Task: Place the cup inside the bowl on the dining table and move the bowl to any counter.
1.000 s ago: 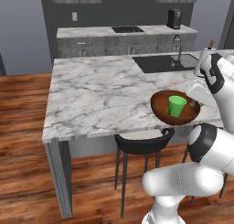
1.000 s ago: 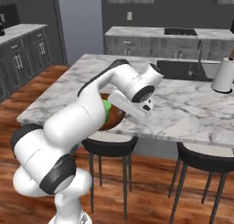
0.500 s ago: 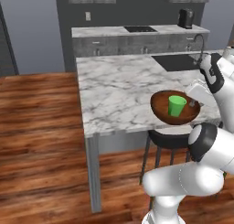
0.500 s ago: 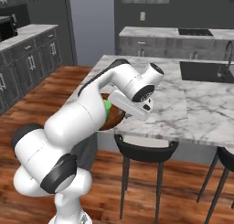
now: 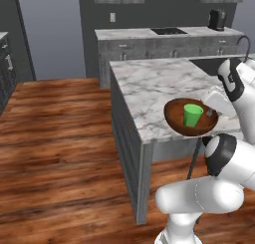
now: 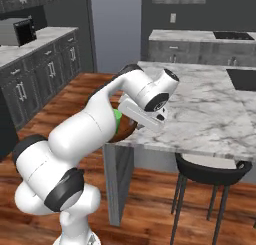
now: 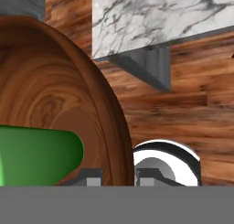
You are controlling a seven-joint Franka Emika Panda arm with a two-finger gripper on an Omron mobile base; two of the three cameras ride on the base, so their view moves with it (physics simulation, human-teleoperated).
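Base has driven on: across the last second the whole view slides, the dining table (image 5: pixel 149 83) shifts right and nearer in frame, and a new run of grey cabinets with a microwave (image 6: pixel 17 31) comes in on the right base view. We read that as camera motion, not the objects moving; the bowl (image 5: pixel 191 117) and cup (image 5: pixel 192 114) keep the same spot relative to the arm. So the cup-in-bowl step looks done and we're in the carry leg toward a counter (image 6: pixel 35 41). The bowl rides in the air over the table's near corner edge, cup upright inside it. The gripper (image 7: pixel 118 176) is clamped on the bowl's rim, one finger inside the wall, one outside, seen in the hand view. Materials: the bowl is a shallow round dish, dark reddish-brown with visible wood grain, thin rim; the cup is a plain bright green tapered tumbler, no handle, smooth, loose in the bowl, so we'd guess it can slide or tip if the bowl tilts. Table top is white-grey veined marble on grey panels, floor is glossy wood plank.
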